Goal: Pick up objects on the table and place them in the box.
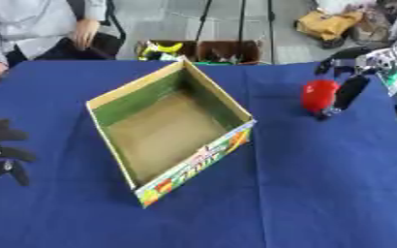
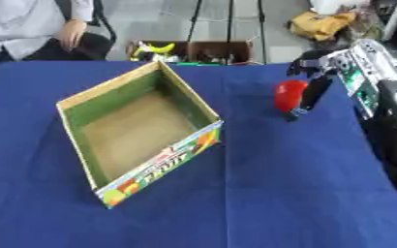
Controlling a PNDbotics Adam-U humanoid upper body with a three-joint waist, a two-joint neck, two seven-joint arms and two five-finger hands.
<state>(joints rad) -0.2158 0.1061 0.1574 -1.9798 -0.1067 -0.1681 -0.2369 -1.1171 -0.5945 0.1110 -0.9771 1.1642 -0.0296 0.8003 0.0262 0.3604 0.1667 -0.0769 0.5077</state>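
Note:
An open cardboard box [image 1: 237, 105] with a green inside and a printed front stands in the middle of the blue table; nothing shows inside it. To its right a red rounded object [image 1: 319, 94] rests on the cloth. My right hand [image 2: 313, 89] comes in from the upper right and its black fingers are open at the red object's right side. My left hand [image 1: 0, 150] rests at the left edge of the left eye view, fingers spread and relaxed, holding nothing.
Blue cloth [image 1: 320, 184] covers the whole table. Beyond the far edge stands a brown crate [image 1: 227, 51] with yellow-green items, and a yellow-brown bag [image 1: 327, 23] lies on the floor. A person sits at the far left corner.

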